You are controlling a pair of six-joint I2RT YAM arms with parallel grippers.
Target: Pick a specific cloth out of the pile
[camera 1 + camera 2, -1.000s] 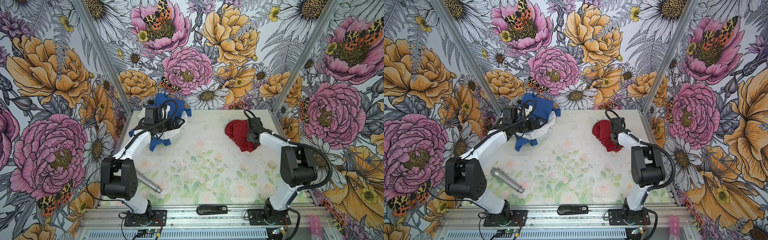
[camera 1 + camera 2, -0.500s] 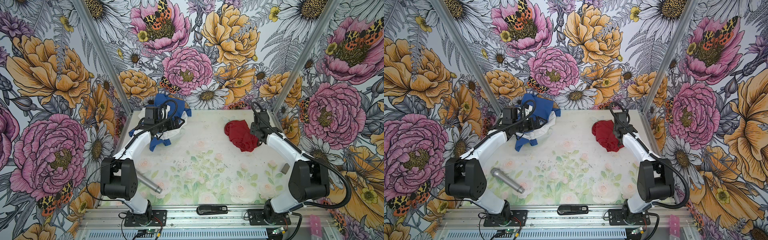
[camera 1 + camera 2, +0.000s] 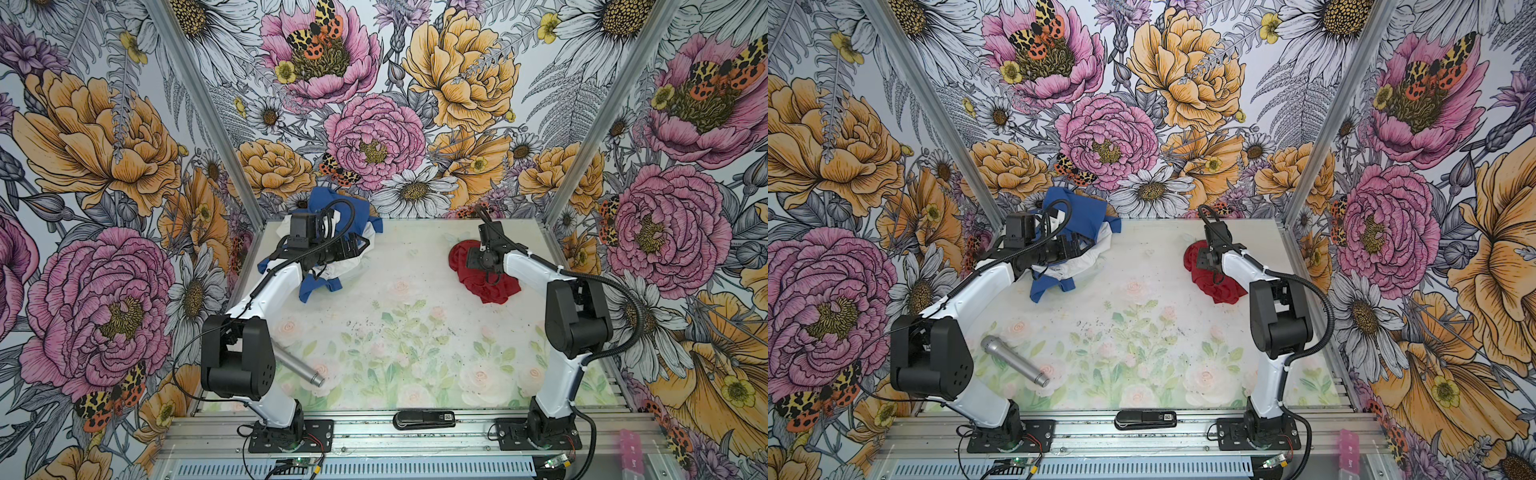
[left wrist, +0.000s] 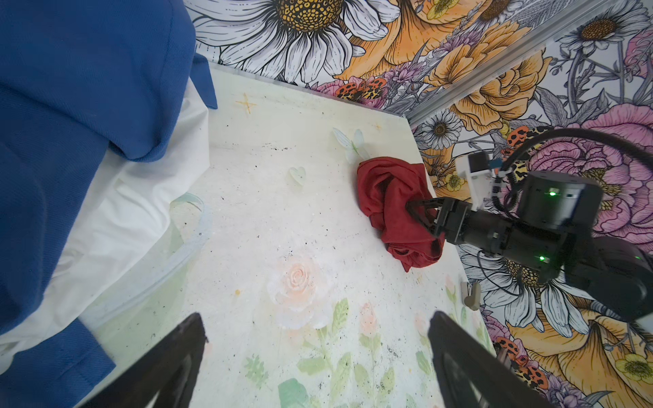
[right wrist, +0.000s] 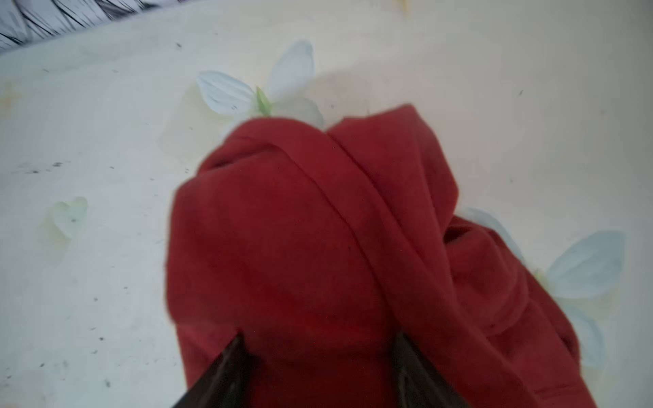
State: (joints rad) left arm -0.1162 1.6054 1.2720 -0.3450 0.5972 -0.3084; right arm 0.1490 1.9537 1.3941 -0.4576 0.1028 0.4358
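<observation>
The pile (image 3: 328,203), rumpled royal-blue and white garments, sits in the far left corner of the worktop (image 3: 399,328), heaped against the flowered wall. The left tool (image 4: 316,319) hovers over the pile's near edge, with blue and white fabric just beside and under it. Its jaws are spread wide and only bare worktop shows between them. Well behind this tool, back by its arm's elbow, a silver microphone (image 3: 1013,360) lies flat on the worktop, its mesh head pointing away from the middle.

Far from both tools, a flat black device (image 3: 424,419) rests on the metal rail between the two arm bases.

Across a bare stretch of worktop from the left tool lies a red cloth (image 3: 500,291), bunched in thick folds and well apart from the pile. The right tool (image 5: 318,349) points down at it. Its jaws stand partly spread, over a bulge of the red fabric, with the fingers (image 5: 229,364) still above the cloth. The cloth spreads beyond the tool on both sides and rests on the worktop.
</observation>
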